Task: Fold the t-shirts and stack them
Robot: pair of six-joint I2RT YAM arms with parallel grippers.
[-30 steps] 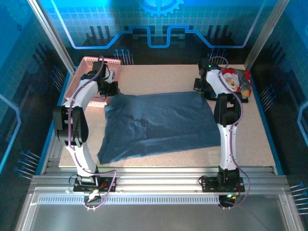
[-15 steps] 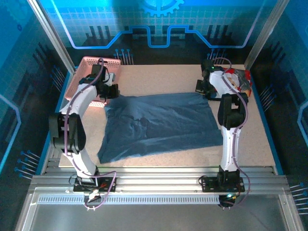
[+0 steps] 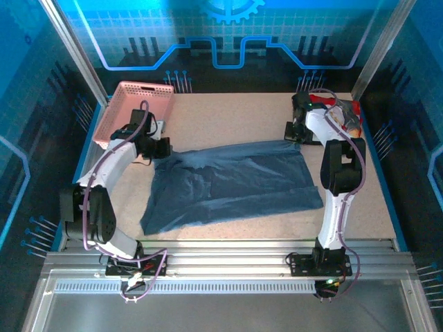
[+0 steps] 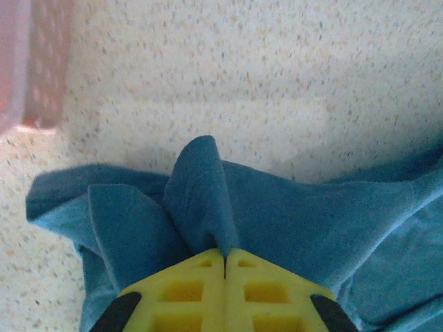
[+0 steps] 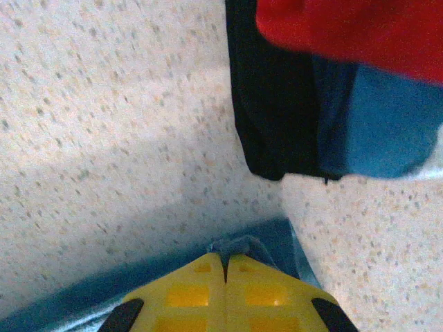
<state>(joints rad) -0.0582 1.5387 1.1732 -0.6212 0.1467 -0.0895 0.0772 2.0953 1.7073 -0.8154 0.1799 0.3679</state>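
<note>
Well, left fingers (image 4: pixel 217 268) and right fingers (image 5: pixel 217 271) each clamp a far corner of the blue shirt (image 3: pixel 235 183), mid-frame on the desk (image 3: pixel 228 117). Thin bites: I'd expect a slip mid-fold, or snagging the red shirt (image 3: pixel 344 109) upper right.

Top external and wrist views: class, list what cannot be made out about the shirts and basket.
- Red and black t-shirt: top view, right arm partly covers it, print unreadable; right wrist view, blurred, cut by the top edge.
- Blue t-shirt: both wrist views, the pinched cloth is hidden between the shut yellow jaws.
- Pink basket: left wrist view, cut by the left edge.
</note>
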